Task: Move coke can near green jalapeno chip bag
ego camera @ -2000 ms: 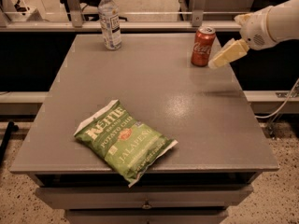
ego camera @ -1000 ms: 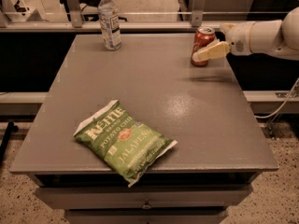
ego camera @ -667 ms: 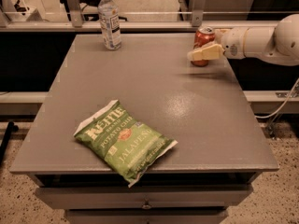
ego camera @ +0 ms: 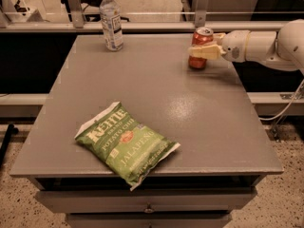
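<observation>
The red coke can stands at the far right of the grey table, leaning slightly. My gripper reaches in from the right on a white arm. One cream finger lies across the front of the can and the other is behind it, so the gripper is closing on the can. The green jalapeno chip bag lies flat near the table's front left, its corner hanging over the front edge, far from the can.
A clear plastic water bottle stands at the table's far left. A metal rail runs behind the table. Drawers sit under the front edge. A cable hangs at the right by the floor.
My gripper came in from the right and is closing around the coke can. The can has shifted slightly left and leans. The chip bag and bottle have not moved.
</observation>
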Motion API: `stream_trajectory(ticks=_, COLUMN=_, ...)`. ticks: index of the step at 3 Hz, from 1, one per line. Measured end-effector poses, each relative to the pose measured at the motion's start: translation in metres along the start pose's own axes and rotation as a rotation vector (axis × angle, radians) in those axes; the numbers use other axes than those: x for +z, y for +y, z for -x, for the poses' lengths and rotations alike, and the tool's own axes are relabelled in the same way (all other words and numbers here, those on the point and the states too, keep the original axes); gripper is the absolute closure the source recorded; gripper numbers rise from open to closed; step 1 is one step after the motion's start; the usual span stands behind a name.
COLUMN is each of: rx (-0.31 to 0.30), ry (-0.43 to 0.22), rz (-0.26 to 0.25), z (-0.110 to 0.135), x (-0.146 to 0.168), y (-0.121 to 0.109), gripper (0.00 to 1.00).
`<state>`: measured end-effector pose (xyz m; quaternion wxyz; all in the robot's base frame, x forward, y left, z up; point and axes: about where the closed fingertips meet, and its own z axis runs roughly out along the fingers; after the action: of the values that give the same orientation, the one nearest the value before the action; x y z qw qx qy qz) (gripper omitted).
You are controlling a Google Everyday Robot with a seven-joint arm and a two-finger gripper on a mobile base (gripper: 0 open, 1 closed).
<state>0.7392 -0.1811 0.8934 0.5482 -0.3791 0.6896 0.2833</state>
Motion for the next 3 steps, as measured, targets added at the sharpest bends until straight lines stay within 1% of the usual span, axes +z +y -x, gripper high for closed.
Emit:
stream_trajectory(ticks=1, rx=-0.044, ry=-0.035, rz=0.048, z=0.019, x=-0.014, y=0.028, gripper=0.87)
stream_trajectory(ticks=2, rx=-0.046, ry=-0.037, rz=0.054, z=0.020, x=-0.012, y=0.030, gripper=1.00)
stream_trajectory(ticks=3, rx=-0.024, ry=-0.041, rz=0.096, z=0.018, x=-0.007, y=0.049, gripper=1.00)
